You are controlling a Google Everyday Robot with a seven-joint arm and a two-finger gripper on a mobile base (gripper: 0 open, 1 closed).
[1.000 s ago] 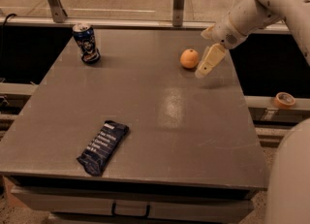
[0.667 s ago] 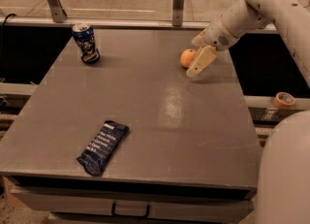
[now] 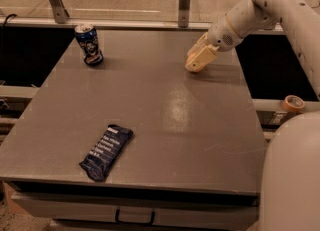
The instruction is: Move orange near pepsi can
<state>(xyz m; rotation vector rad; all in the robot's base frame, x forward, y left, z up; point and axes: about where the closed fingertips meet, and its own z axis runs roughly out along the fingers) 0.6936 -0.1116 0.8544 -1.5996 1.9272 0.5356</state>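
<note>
Standing upright on smooth grey table (image 3: 150,105): cylindrical blue pepsi can (image 3: 89,45), silver top skyward. Well apart, beige gripper (image 3: 192,61) lowered over round orange (image 3: 195,68), mostly hidden. Grip impossible to tell.

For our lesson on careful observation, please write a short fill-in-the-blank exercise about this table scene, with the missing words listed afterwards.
1. The pepsi can stands upright near the far ______ corner of the table.
2. The tool is down close to the tabletop on the far ______ side, well apart from the can.
3. The dark blue snack wrapper near the front edge lies ______, not upright.

Missing words: left; right; flat.
</note>
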